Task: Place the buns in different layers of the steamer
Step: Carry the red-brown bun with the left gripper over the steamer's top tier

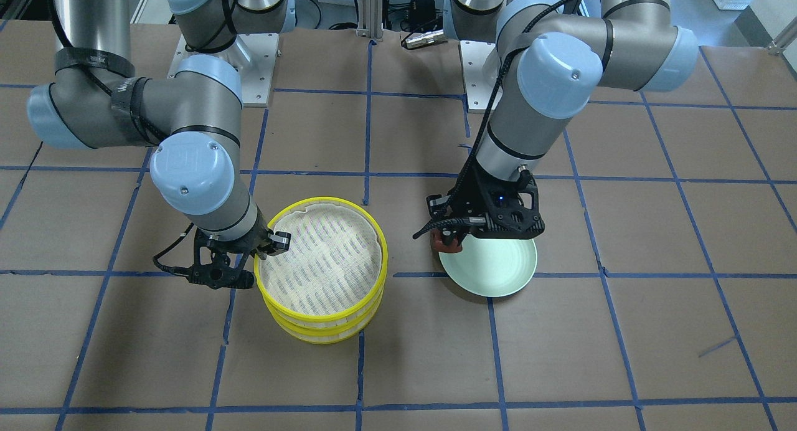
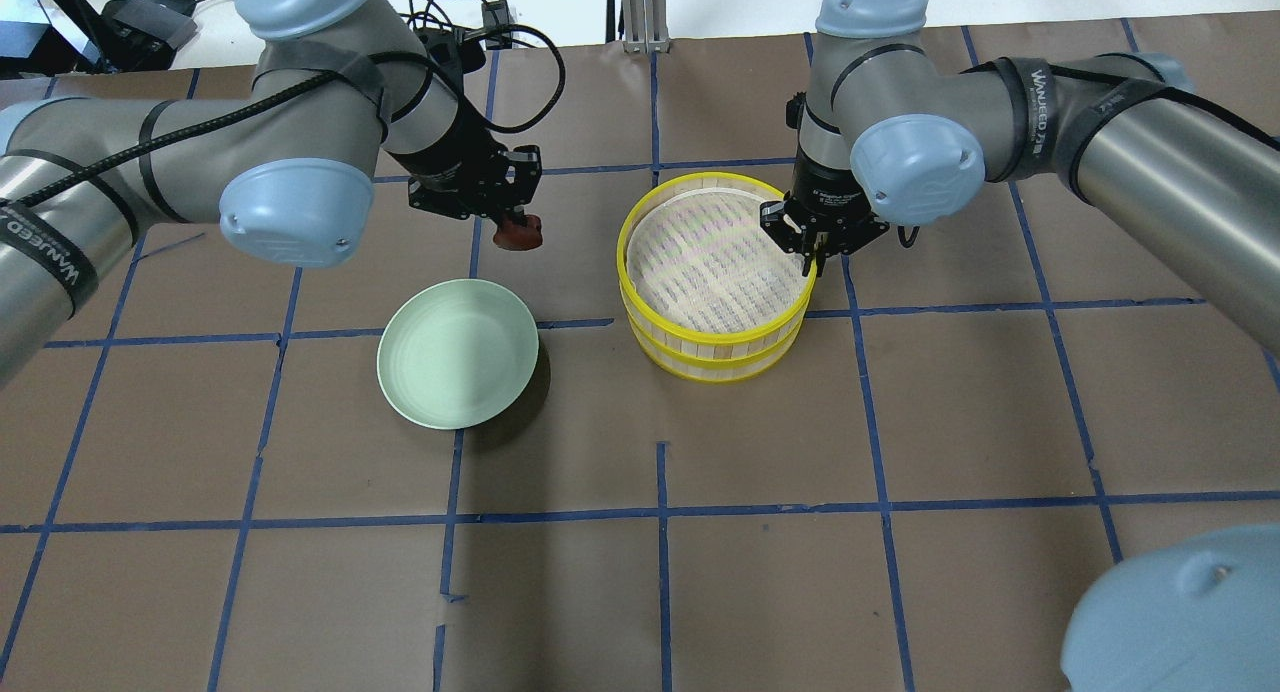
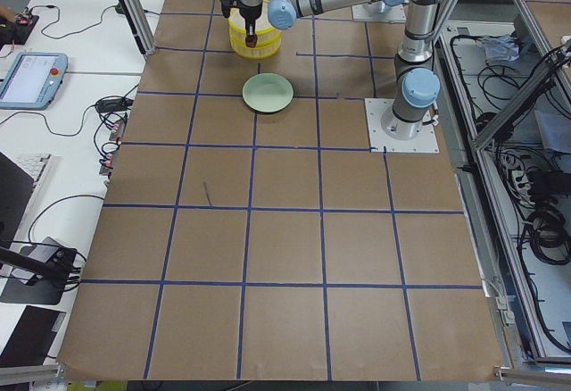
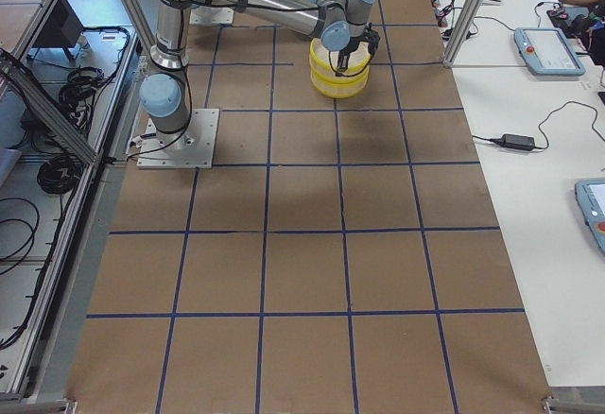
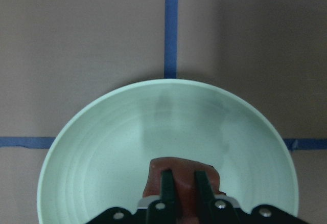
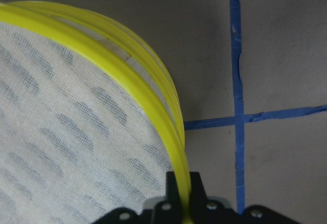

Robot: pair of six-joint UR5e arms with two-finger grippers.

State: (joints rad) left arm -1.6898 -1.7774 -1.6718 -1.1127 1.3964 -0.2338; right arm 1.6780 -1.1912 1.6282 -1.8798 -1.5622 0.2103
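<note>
My left gripper [image 2: 508, 222] is shut on the reddish-brown bun [image 2: 522, 235] and holds it above the robot-side edge of the pale green plate [image 2: 457, 352]. The left wrist view shows the bun [image 5: 176, 165] between the fingers over the bare plate [image 5: 102, 147]. My right gripper [image 2: 812, 260] is shut on the yellow rim [image 6: 127, 65] of the top steamer layer [image 2: 715, 257]. This layer sits stacked on the lower layer [image 2: 725, 364], and its cloth bottom is bare. The whitish bun is not in view.
Brown paper with blue tape lines covers the table [image 2: 660, 572]. The plate [image 1: 492, 266] lies beside the steamer stack [image 1: 320, 263] with a gap between them. Both arms' elbows hang over the robot-side half of the table.
</note>
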